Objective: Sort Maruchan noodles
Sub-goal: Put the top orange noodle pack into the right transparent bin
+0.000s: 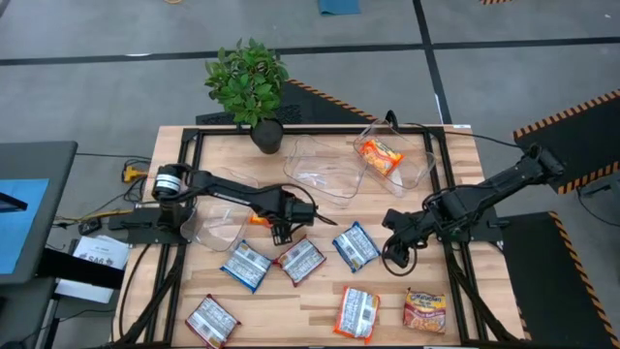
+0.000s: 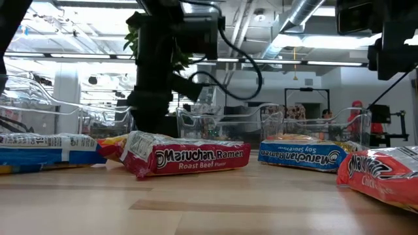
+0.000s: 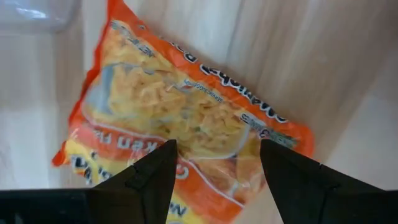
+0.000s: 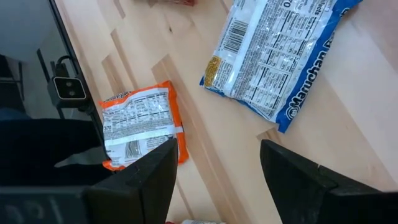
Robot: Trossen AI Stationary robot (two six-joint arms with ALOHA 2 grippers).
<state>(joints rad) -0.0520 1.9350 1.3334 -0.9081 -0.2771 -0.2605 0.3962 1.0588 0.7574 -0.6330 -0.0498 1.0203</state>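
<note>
A crinkly, flat orange noodle packet [image 3: 186,130] is lying on the pale wooden counter [image 1: 320,301], directly beneath the left end effector [image 1: 282,231], whose fingers are standing apart. The right end effector [image 1: 395,254], fingers also spread, is hovering beside a blue-and-white packet [image 1: 356,246].

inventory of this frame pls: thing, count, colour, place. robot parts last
Orange packets: four. One in the right clear bin, one under the left gripper, two at the table's front right.
Blue-and-white packets: two, mid-table.
Red-and-white packets: two, one mid-table, one front left.
Clear bins: three, back and left of the table.
Potted plant: one, green in a dark pot, back edge.
Wooden table: one, light wood.
Left gripper: open, over an orange packet.
Right gripper: open, above the table right of centre.
</note>
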